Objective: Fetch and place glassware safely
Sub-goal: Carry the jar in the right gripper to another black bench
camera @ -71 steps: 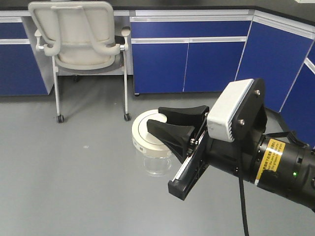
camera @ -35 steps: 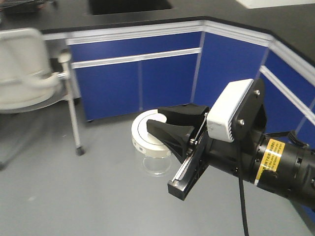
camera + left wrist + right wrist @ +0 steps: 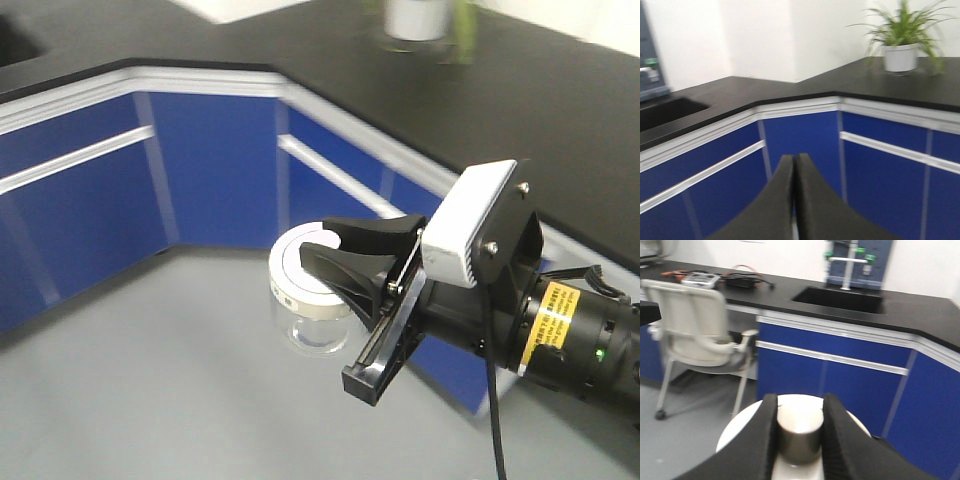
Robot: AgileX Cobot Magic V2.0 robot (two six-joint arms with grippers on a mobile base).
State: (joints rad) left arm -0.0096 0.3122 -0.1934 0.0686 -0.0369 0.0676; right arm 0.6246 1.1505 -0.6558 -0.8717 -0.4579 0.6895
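Observation:
The glassware is a squat clear jar under a wide cream-white lid, hanging above the grey floor in the front view. My right gripper is shut on the lid's central knob, one black finger on each side of it. In the right wrist view the lid spreads out below the right gripper, hiding the glass body. My left gripper is shut with its fingers pressed together and nothing between them, facing the cabinets.
Blue cabinets under a black countertop form a corner ahead. A potted plant stands on the counter. The right wrist view shows a sink with a tap and a cream wheeled chair.
The whole scene has swung. The chair has left the front view and the cabinet corner with the countertop has come in. The right gripper still holds the jar the same way.

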